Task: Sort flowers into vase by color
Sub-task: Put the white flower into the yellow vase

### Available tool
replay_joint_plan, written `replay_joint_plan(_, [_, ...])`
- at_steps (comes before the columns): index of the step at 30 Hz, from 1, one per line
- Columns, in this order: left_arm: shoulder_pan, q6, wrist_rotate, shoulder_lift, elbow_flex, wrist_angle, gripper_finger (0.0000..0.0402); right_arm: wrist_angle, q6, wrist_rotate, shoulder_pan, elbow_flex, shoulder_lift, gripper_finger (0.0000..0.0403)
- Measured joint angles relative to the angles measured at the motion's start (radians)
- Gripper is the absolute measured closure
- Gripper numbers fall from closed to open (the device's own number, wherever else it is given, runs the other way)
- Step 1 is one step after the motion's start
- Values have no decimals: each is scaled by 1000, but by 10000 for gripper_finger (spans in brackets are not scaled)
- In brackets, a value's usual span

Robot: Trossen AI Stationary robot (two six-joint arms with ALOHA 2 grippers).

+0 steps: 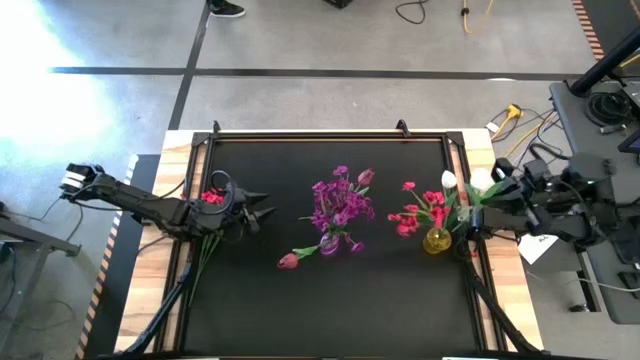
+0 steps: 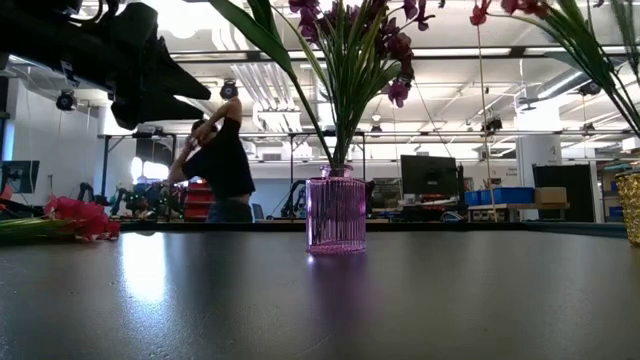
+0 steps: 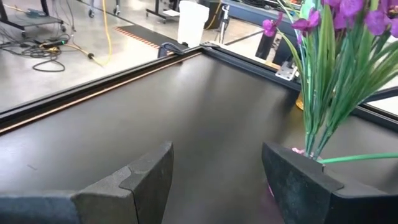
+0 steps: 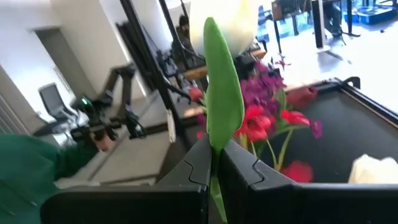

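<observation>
Table: black mat (image 1: 330,300) inside a dark frame, on a wooden top.

Pink vase (image 2: 335,214): ribbed glass, upright near the middle of the mat; holds the purple flowers (image 1: 340,205), green stems fanning upward.

Yellow vase (image 1: 437,241): upright near the right edge of the mat; holds the red flowers (image 1: 420,210).

Leaning flower (image 1: 289,261): pinkish-red bloom standing in the pink vase, leaning out over its near-left side.

Waiting pile (image 1: 211,198): red blooms lying at the left edge of the mat, stems trailing toward the near side; seen low on the left in the table-level picture (image 2: 80,216).

Left gripper (image 1: 262,207): above the left part of the mat, just right of the waiting pile, pointing toward the pink vase – fingers (image 3: 140,186) spread wide apart, nothing between them, bare mat showing in the gap.

Right gripper (image 1: 470,222): at the right edge of the mat, right beside the yellow vase – fingers (image 4: 186,171) closed tight on the green stem of a white flower (image 1: 449,180), leaf and pale bloom (image 4: 233,22) standing up out of the grip.

White flower position: bloom above the far-right side of the yellow vase; whether the stem end is inside the vase mouth cannot be told.

Second white bloom (image 4: 373,171): close beside the right gripper, to the right of the red blooms and a little behind them.

Room beyond: a person (image 2: 222,160) standing far behind the table, arms raised.
</observation>
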Motion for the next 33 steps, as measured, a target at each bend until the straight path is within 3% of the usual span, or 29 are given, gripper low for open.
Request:
replay_joint_plan(10, [0,0,-5,0,0,1,173,77,-25,-10,0,-130,-1,390])
replay_joint_plan(33, [0,17,-5,0,0,-5,173,253,51,-11,0,-222,-86,390])
